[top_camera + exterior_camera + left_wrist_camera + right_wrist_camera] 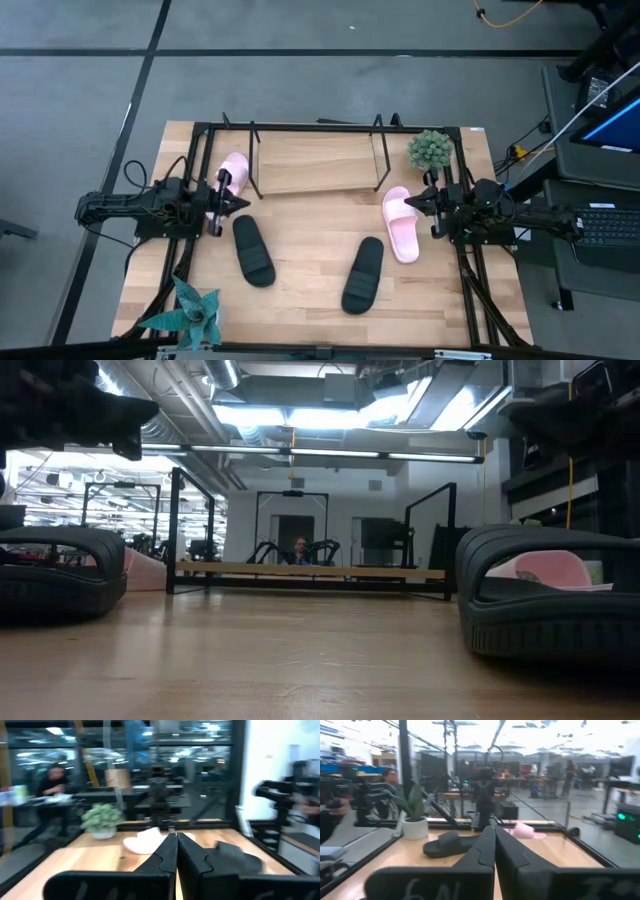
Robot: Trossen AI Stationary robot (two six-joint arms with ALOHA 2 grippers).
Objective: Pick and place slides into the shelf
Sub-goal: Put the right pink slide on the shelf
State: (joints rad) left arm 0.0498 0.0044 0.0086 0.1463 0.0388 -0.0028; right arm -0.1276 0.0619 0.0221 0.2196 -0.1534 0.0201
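Pink slide [401, 224] just beside right claw [428, 202], untouched.

A bushy potted plant [430, 149] and a spiky one [192, 311] occupy opposite table corners.

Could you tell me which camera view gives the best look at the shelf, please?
The high view: the shelf shows whole, its wooden board and black rods, at the table's far edge. The low view shows it edge-on and distant. In the wrist views I cannot make it out with confidence.

Matt black slides [253, 250] lie on smooth pale wooden tabletop [305, 240].
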